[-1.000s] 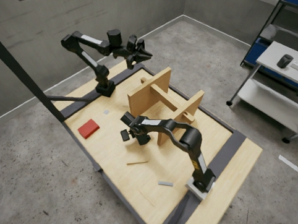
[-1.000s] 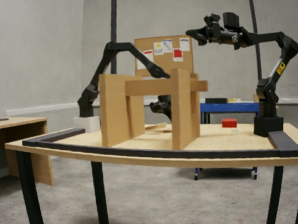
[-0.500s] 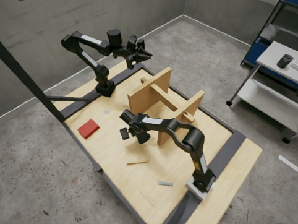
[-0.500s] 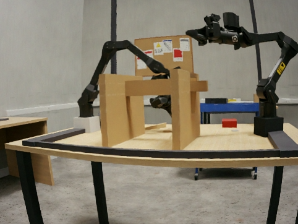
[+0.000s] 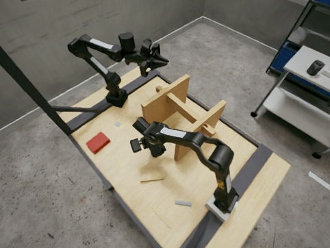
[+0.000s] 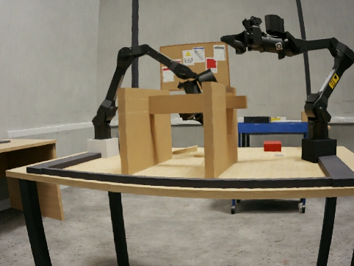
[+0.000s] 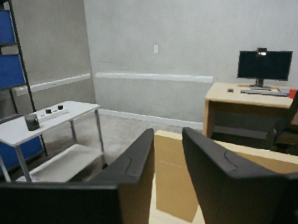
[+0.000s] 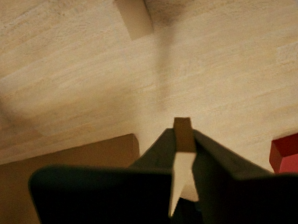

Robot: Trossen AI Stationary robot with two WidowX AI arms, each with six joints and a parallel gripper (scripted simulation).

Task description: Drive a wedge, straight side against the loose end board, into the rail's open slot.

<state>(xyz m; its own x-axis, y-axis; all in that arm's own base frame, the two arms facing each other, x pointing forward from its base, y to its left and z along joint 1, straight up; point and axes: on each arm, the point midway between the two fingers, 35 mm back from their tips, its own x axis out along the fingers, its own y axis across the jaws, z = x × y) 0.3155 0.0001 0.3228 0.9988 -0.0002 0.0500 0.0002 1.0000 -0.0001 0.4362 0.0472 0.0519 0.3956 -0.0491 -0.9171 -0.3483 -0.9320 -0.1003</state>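
Note:
The wooden frame stands mid-table: a rail [image 5: 183, 109] [image 6: 183, 103] runs through a far end board [image 5: 162, 101] [image 6: 217, 132] and a near end board [image 6: 141, 128]. Both boards stand upright. I cannot tell which rail end holds a wedge. My right gripper [image 5: 135, 144] [image 6: 192, 119] [image 8: 180, 135] points down beside the near board, above the table, shut on a thin wooden wedge [image 8: 183, 129]. A second wedge [image 5: 152, 179] [image 6: 185, 150] [image 8: 134, 17] lies flat on the table. My left gripper [image 5: 164, 62] [image 6: 224, 37] [image 7: 167, 134] hangs high beyond the far board, fingers slightly apart and empty.
A red block [image 5: 98, 142] [image 6: 272, 145] [image 8: 286, 150] lies on the table away from the frame. A small grey strip [image 5: 183, 203] lies near the right arm's base and a grey chip [image 5: 117, 124] near the red block. A dark border [image 5: 253, 164] rims the table.

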